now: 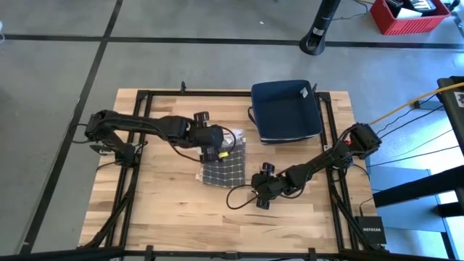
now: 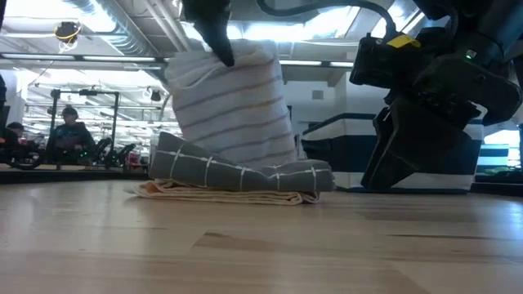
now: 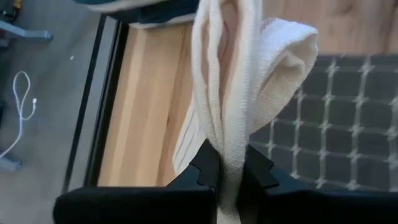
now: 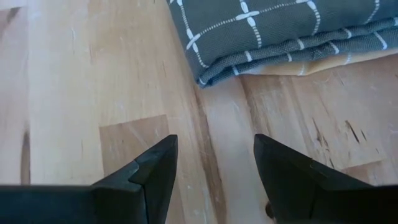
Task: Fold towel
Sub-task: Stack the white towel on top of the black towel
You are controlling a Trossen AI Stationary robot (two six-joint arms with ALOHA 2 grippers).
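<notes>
Closest to the lens, in the left wrist view, a cream towel [image 3: 239, 81] hangs bunched in folds, pinched tight between the left gripper [image 3: 231, 177] and its dark fingers [image 3: 261, 171], which are clenched on the cloth. From the table-level view this same towel shows pale with thin stripes [image 2: 233, 98], lifted above a folded grey checked towel [image 2: 245, 173] that lies flat on the wooden table [image 2: 261, 245], with a tan cloth [image 2: 221, 194] underneath it (only its edge shows). Seen from above, the left gripper [image 1: 217, 145] sits over the upper edge of the grey checked towel [image 1: 225, 170], near the table's middle. The right gripper [image 1: 259, 190] rests low just beside that towel's right corner, apart from it; its wrist view shows the fingers [image 4: 149, 171] spread wide over bare wood, holding nothing, with the grey towel's corner [image 4: 273, 31] just ahead. A dark blue bin [image 1: 286, 110] stands at the table's far side
</notes>
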